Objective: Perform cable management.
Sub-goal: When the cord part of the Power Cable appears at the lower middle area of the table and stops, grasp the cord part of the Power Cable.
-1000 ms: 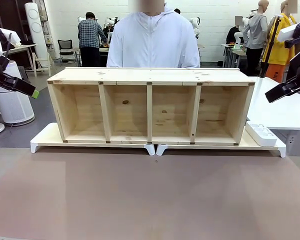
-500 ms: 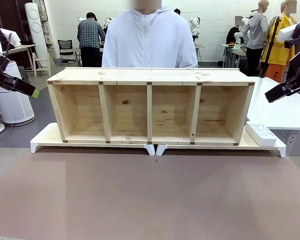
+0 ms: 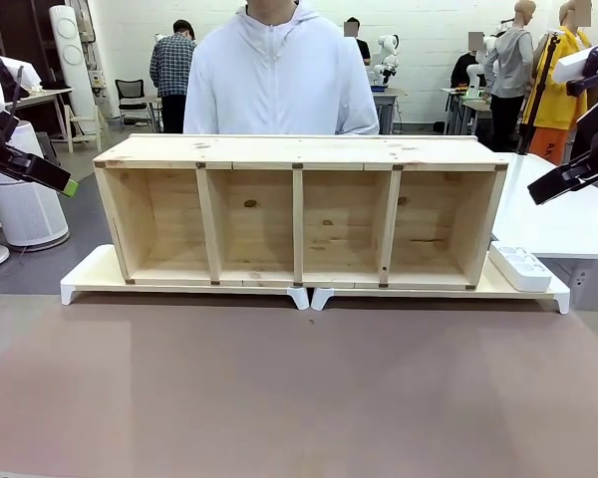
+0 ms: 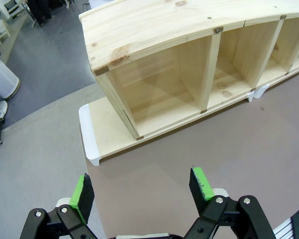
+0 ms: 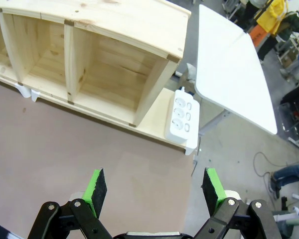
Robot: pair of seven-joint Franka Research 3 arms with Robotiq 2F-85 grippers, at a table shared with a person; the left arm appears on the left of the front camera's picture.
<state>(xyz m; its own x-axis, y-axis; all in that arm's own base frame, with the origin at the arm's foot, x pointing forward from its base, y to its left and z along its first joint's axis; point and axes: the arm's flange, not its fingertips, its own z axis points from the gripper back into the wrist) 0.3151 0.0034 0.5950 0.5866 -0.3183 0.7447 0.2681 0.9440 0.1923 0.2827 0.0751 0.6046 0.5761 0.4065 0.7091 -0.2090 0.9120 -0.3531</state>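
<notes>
No cable is in view on the table. A wooden shelf (image 3: 299,149) with four open compartments lies on its side on two white-footed boards (image 3: 90,274) across the table; it is also seen from the wrists as shelf (image 4: 164,30) and shelf (image 5: 114,25). My left gripper (image 3: 40,171) hovers off the shelf's left end. In the wrist view the left gripper (image 4: 142,179) is open and holds nothing. My right gripper (image 3: 568,179) hangs beyond the shelf's right end. Seen from its own wrist, the right gripper (image 5: 154,181) is open too, with nothing between its fingers.
A white power strip (image 3: 521,267) lies on the board at the shelf's right end, seen as power strip (image 5: 182,119) from the right wrist. A person (image 3: 279,80) in a white hoodie stands behind the shelf. A white side table (image 3: 568,219) stands at the right.
The person behind the shelf has shifted a little to the left and stands taller. Neither arm has moved.
</notes>
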